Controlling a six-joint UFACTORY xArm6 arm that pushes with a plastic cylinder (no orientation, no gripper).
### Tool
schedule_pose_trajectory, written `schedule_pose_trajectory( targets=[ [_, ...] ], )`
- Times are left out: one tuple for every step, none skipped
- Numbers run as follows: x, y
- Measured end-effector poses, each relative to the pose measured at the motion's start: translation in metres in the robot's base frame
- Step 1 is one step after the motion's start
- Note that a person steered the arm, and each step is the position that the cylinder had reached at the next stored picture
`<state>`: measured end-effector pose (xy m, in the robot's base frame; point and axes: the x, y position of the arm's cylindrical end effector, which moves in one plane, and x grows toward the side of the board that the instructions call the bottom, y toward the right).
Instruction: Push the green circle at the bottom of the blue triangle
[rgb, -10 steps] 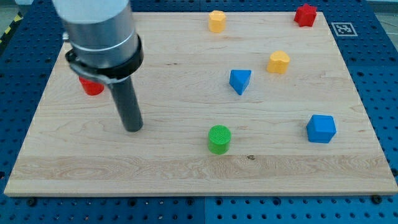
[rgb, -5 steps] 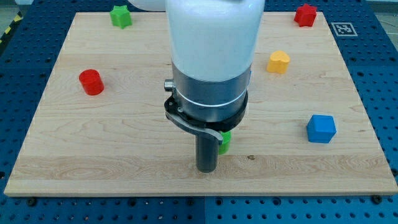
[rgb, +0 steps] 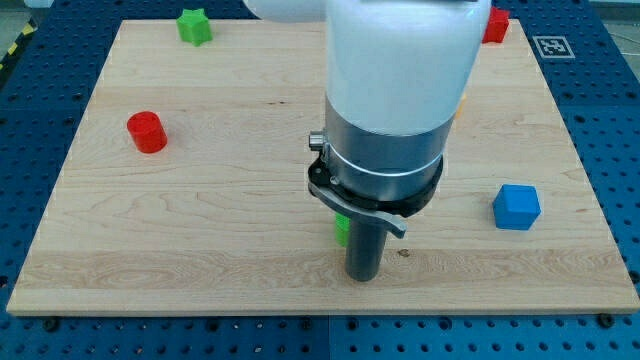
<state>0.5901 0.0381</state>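
Wooden board fills the view. Green circle peeks from behind my rod, low centre, touching or just beside it. My tip sits at its lower right, holding nothing, probably to shove it upward. Blue triangle is hidden by the arm.

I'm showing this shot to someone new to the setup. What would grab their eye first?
The big white-and-grey arm fills the view's middle, its dark rod ending at my tip near the board's bottom edge. Only a sliver of the green circle peeks out just left of the rod. Scattered around are a red cylinder at left, a blue cube at right and a green star at top.
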Motion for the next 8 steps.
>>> schedule_pose_trajectory(
  targets=[
    [-0.001,0.003],
    [-0.014,0.002],
    [-0.014,0.001],
    [-0.016,-0.020],
    [-0.017,-0.023],
    [-0.024,-0.023],
    [-0.032,-0.021],
    [-0.034,-0.021]
  ],
)
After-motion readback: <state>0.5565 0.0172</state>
